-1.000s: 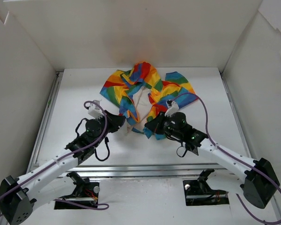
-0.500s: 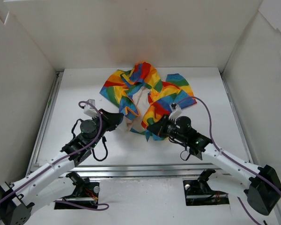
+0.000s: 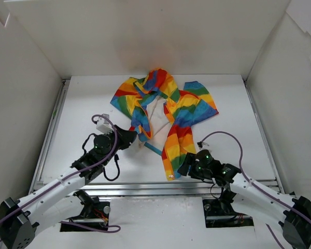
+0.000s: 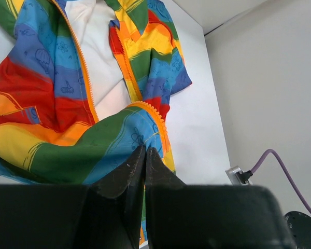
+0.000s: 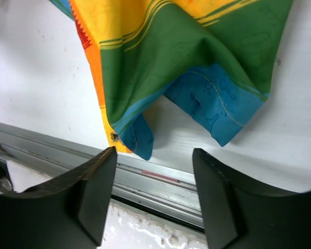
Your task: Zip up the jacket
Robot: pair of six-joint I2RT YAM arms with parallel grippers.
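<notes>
left fingers (image 4: pixel 122 179) pinched on jacket (image 3: pixel 182 111) hem | right fingers (image 5: pixel 90 192) spread, hem corner (zipper end) just beyond them

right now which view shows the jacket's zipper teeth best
Left wrist: the orange zipper teeth run clearly along both open front edges beside the white lining. Top external shows the whole jacket, but the teeth are too small to make out. Right wrist catches only a short toothed stretch by the hem corner.
</notes>
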